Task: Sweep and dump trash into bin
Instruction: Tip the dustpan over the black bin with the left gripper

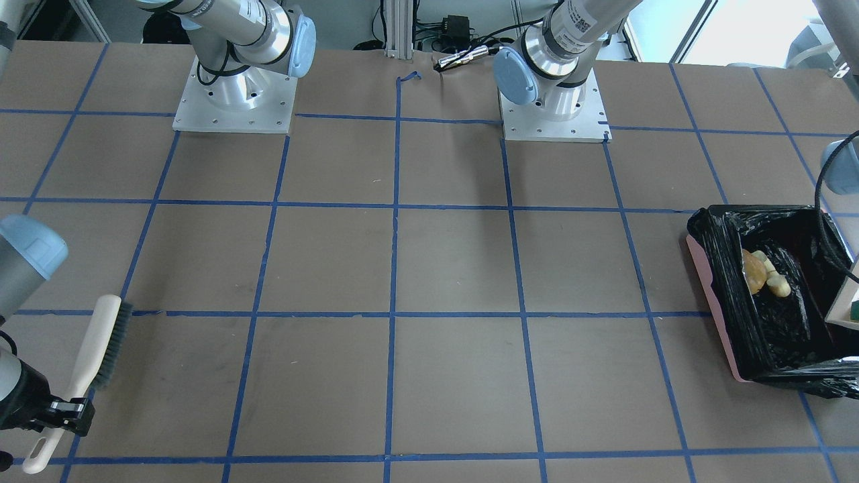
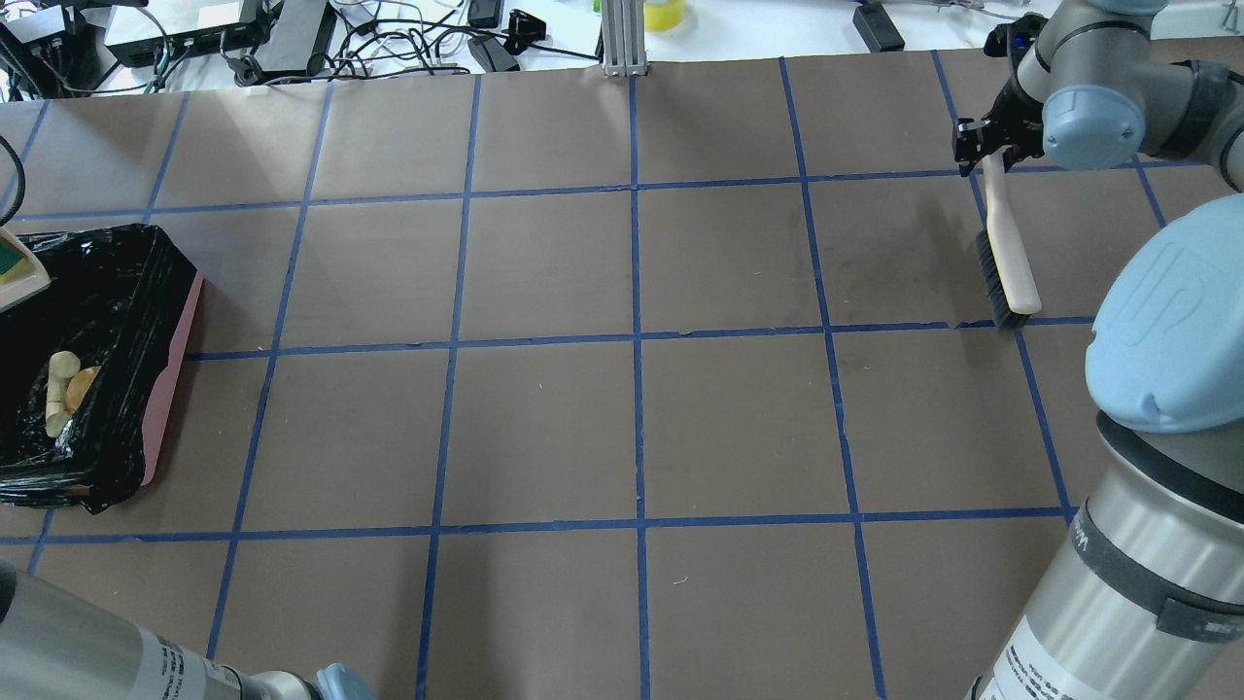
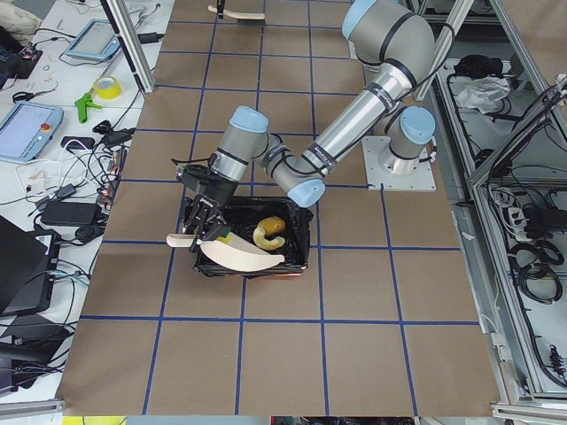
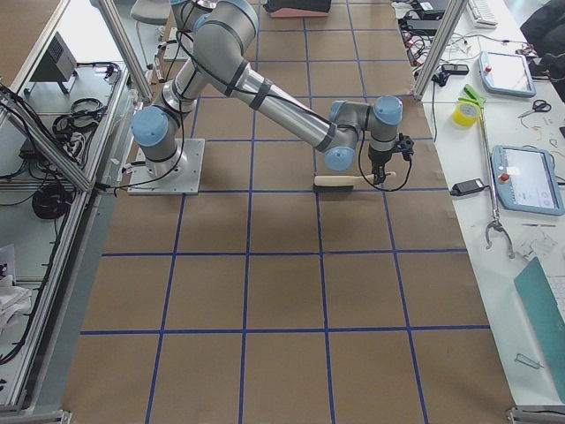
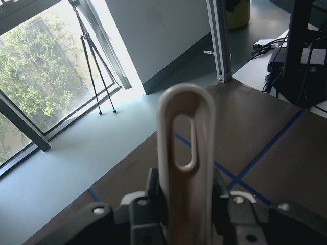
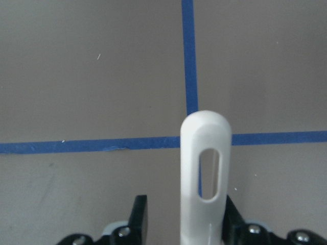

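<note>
Overhead exterior: right gripper (image 2: 982,151) opening around handle of brush (image 2: 1009,277). Left gripper (image 5: 185,201) holds dustpan (image 2: 34,282) over bin (image 2: 170,389); roll (image 2: 85,382), croissant (image 2: 56,391) inside.

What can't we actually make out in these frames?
- sponge piece: the front-facing view's right edge cuts it; only a green sliver shows.
- dustpan: cut by frame edges in the front-facing and overhead views; whole only in exterior left, small.
- left gripper: outside both of those views; the left wrist view shows only its grip on the handle.
- brush bristles: table contact unclear in every view.
</note>
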You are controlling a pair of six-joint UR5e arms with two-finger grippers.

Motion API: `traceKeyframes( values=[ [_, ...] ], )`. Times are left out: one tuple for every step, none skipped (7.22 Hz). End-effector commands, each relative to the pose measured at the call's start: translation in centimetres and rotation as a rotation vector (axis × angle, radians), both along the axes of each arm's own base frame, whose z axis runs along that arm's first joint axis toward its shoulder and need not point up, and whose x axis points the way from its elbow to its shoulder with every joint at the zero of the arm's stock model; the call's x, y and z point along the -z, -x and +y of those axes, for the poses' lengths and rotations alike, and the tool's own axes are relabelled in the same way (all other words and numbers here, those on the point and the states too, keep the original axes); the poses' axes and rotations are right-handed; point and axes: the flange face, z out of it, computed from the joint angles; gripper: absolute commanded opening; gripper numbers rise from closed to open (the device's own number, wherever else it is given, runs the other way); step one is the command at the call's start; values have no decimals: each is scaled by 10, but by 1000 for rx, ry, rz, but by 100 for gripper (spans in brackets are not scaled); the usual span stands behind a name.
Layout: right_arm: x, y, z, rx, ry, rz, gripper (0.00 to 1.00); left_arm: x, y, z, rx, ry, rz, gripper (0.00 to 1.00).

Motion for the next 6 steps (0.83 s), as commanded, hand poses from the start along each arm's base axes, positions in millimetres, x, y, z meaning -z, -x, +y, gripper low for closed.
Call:
traceKeyframes(
  values=[
    [-17, -2, 2, 2, 20, -6, 59, -12, 9, 1, 48, 15, -123, 0],
    [-26, -2, 4, 3, 21, -1, 59, -14, 15, 0, 67, 1, -147, 0],
    [-31, -1, 6, 8, 18, -2, 61, -31, 45, -5, 129, 3, -214, 0],
    [-60, -5, 14, 10, 7, -8, 61, -35, 88, -18, 182, 25, -300, 0],
    [-81, -13, 28, 3, -45, -25, 61, -32, 93, -15, 173, 18, -360, 0],
    [-105, -25, 41, -6, -75, -36, 61, -36, 98, -8, 182, 3, -391, 0]
  ],
)
